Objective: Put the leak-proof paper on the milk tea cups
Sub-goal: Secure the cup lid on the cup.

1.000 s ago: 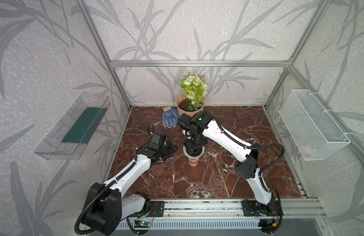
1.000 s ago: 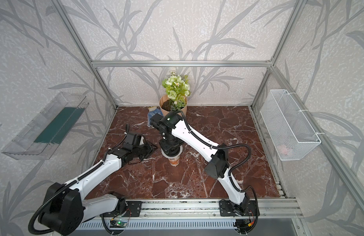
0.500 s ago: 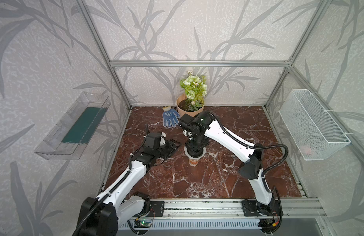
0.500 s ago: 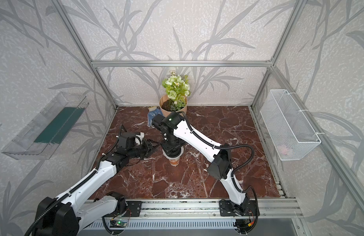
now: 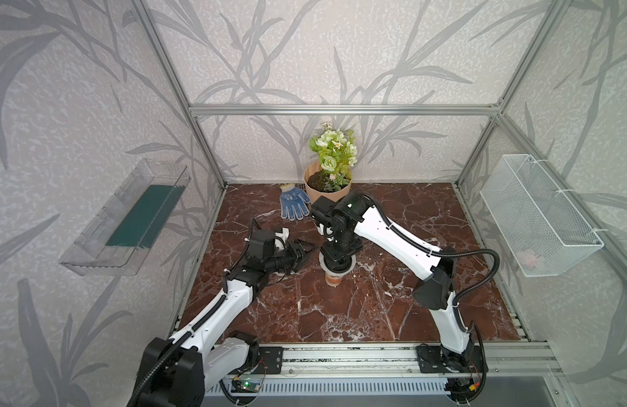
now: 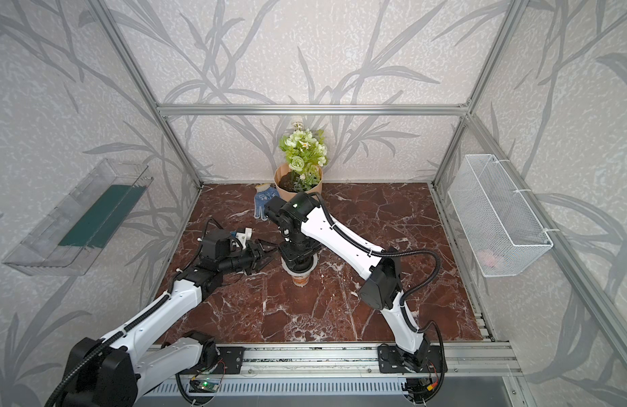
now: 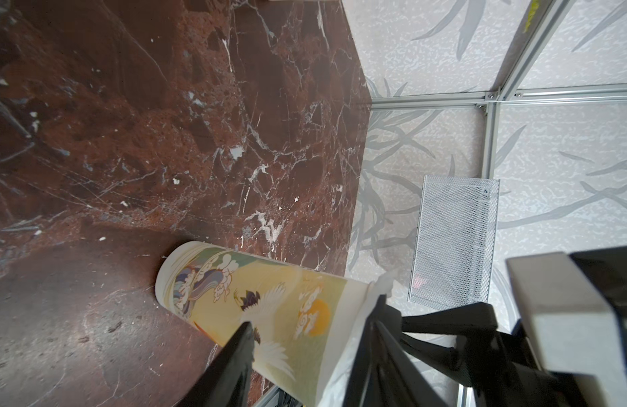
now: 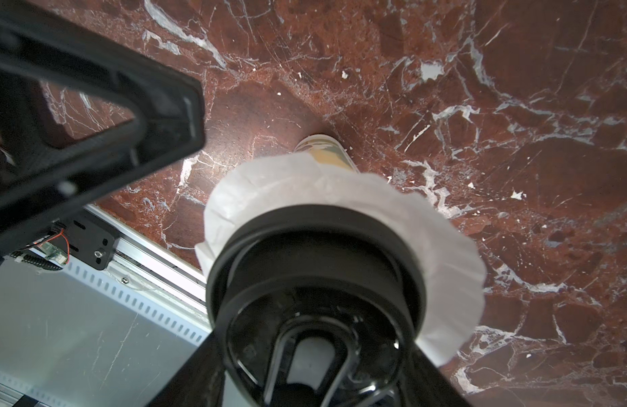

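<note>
Over the last second the left gripper (image 5: 309,254) has let its jaws part and its arm has lifted the wrist. The jaws now stand apart, clamped on nothing, tips aimed at the milk tea cup (image 5: 332,279) from just left of it. The right arm reaches in from the lower right, elbow bent, wrist turned straight down, with the right gripper (image 5: 338,264) over the cup's mouth at centre frame. In the right wrist view the leak-proof paper (image 8: 445,253) drapes over the rim, frilling out under a black lid (image 8: 315,267) on top. A left gripper finger (image 8: 93,105) stands off to the side, the right gripper's two fingers at the bottom edge, either side of the lid — gripping the lid or not, I cannot tell. The cup is upright on the red-brown marble table (image 5: 375,317). There's a flower pot (image 5: 327,186) and a blue glove (image 5: 293,206) by the back wall, a wire basket (image 5: 537,218) on the right wall and a clear tray (image 5: 128,218) on the left — leaf-patterned walls all round.
</note>
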`<action>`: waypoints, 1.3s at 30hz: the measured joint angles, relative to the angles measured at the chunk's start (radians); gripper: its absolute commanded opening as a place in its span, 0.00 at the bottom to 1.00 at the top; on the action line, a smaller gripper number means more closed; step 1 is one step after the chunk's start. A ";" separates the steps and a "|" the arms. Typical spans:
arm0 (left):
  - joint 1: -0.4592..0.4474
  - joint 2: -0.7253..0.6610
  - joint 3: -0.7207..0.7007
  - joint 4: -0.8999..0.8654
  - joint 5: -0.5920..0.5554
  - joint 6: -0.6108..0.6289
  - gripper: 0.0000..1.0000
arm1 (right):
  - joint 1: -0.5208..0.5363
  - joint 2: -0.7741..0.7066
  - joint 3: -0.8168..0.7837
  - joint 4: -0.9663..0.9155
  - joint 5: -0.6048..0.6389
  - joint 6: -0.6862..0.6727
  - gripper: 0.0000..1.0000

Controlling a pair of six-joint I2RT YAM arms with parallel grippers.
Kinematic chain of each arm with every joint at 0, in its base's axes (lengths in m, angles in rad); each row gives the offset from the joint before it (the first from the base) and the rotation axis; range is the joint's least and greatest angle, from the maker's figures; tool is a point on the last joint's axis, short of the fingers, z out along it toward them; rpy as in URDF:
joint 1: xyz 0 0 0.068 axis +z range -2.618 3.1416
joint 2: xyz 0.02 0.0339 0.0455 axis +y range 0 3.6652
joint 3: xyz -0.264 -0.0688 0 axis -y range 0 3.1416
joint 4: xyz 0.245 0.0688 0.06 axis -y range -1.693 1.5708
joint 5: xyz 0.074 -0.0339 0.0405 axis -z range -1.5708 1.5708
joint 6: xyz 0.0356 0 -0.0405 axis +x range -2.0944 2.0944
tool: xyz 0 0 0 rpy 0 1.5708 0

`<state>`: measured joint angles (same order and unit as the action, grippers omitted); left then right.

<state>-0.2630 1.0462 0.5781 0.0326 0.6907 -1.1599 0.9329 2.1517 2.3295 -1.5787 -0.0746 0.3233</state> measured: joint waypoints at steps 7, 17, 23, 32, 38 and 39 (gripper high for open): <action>0.008 -0.039 0.000 -0.036 0.031 0.008 0.59 | 0.000 0.032 0.054 -0.014 -0.005 -0.004 0.67; 0.001 0.043 0.001 -0.045 0.122 0.019 0.61 | -0.001 0.042 0.069 -0.021 -0.012 -0.006 0.67; -0.002 0.051 0.001 -0.011 0.163 0.015 0.62 | -0.001 0.051 0.081 -0.021 -0.018 -0.007 0.67; -0.003 0.069 0.001 0.037 0.200 0.004 0.66 | -0.001 0.060 0.093 -0.021 -0.022 -0.007 0.67; -0.010 0.099 0.001 0.064 0.224 -0.003 0.70 | -0.001 0.060 0.093 -0.021 -0.022 -0.008 0.67; -0.013 0.106 0.001 0.071 0.228 -0.004 0.71 | -0.001 0.060 0.093 -0.021 -0.022 -0.010 0.67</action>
<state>-0.2764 1.1526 0.5789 0.1036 0.9184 -1.1637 0.9321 2.2120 2.4226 -1.5997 -0.0967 0.3138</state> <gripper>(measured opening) 0.698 0.677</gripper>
